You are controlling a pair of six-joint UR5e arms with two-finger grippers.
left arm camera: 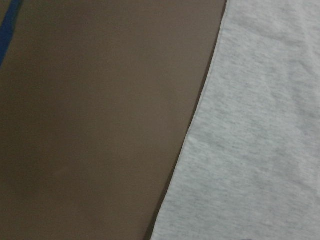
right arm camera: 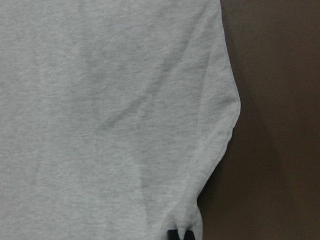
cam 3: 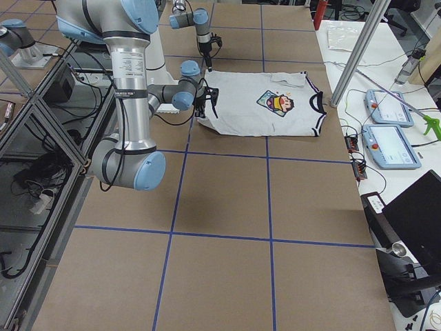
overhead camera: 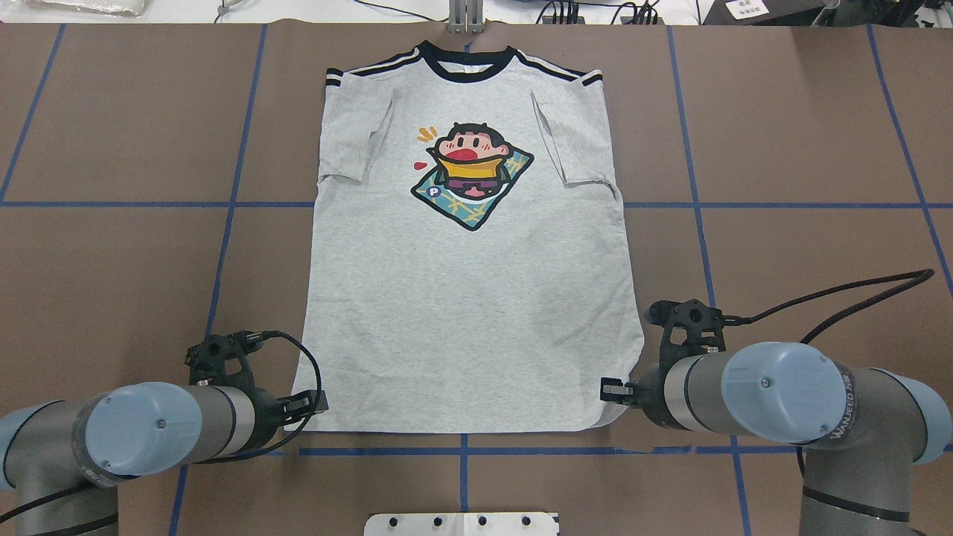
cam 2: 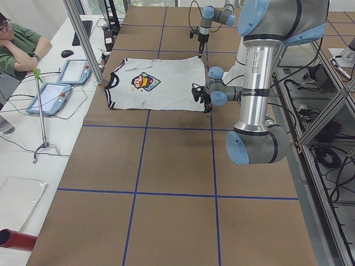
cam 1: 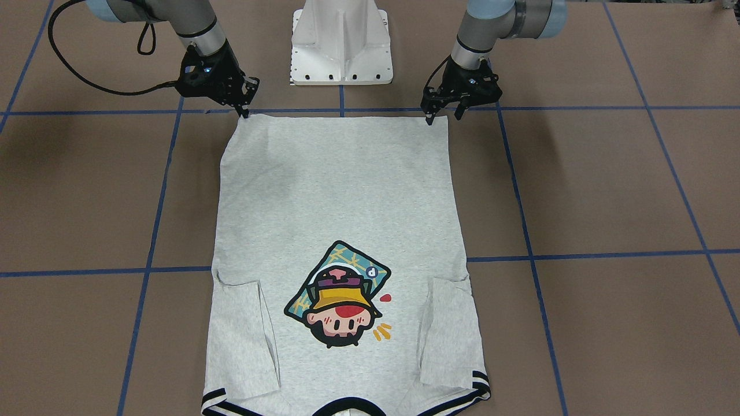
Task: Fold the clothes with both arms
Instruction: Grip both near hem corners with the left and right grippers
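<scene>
The grey T-shirt (cam 1: 341, 202) lies flat and print-up on the brown table, sleeves folded inward, collar away from me and hem toward me; it also shows in the overhead view (overhead camera: 469, 298). My left gripper (cam 1: 444, 117) is open and straddles the hem's left corner, also in the overhead view (overhead camera: 311, 406). The left wrist view shows only the flat shirt edge (left arm camera: 260, 150). My right gripper (cam 1: 245, 110) is shut on the hem's right corner, also in the overhead view (overhead camera: 612, 389). In the right wrist view the cloth (right arm camera: 100, 100) puckers toward a black fingertip (right arm camera: 174, 235).
The white pedestal (cam 1: 341, 46) stands just behind the hem between the arms. Blue tape lines (overhead camera: 461, 451) grid the table. An operator (cam 2: 16, 44) sits at a side bench with tablets (cam 2: 52, 94) beyond the collar end.
</scene>
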